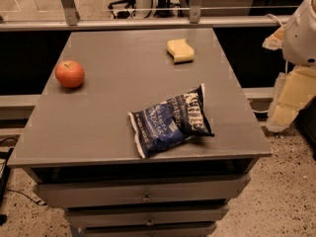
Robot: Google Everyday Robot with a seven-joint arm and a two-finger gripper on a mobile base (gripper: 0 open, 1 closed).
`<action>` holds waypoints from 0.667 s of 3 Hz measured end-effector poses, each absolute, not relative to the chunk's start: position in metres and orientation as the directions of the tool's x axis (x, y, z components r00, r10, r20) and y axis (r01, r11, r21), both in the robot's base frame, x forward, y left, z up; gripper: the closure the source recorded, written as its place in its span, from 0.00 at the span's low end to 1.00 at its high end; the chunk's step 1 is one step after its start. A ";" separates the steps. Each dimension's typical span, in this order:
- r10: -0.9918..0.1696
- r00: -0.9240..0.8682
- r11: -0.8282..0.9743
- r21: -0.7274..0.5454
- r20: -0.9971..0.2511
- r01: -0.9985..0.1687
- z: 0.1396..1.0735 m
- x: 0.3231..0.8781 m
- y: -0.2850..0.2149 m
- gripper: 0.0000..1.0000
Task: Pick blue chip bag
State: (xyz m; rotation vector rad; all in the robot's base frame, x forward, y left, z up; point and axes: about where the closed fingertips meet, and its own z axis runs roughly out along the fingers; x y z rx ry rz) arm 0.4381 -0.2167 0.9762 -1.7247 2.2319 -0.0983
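Observation:
The blue chip bag [170, 122] lies flat on the grey table top [103, 107], near the front edge and right of centre. It is dark navy with white lettering and white crimped ends, and it sits slightly askew. My arm's white housing [301, 31] shows at the right edge of the view. The cream-coloured gripper [289, 100] hangs below it, off the table's right side and well clear of the bag. Nothing is in the gripper.
A red apple [69, 73] sits at the table's left side. A yellow sponge [180, 50] lies at the back right. Drawers [143, 194] run below the top. A railing [148, 23] runs behind the table. The floor is speckled.

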 end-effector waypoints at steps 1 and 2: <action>-0.952 -0.217 0.268 -0.251 -0.215 -0.930 0.977 0.438 -0.216 0.00; -0.937 -0.194 0.267 -0.240 -0.290 -0.933 0.968 0.447 -0.201 0.00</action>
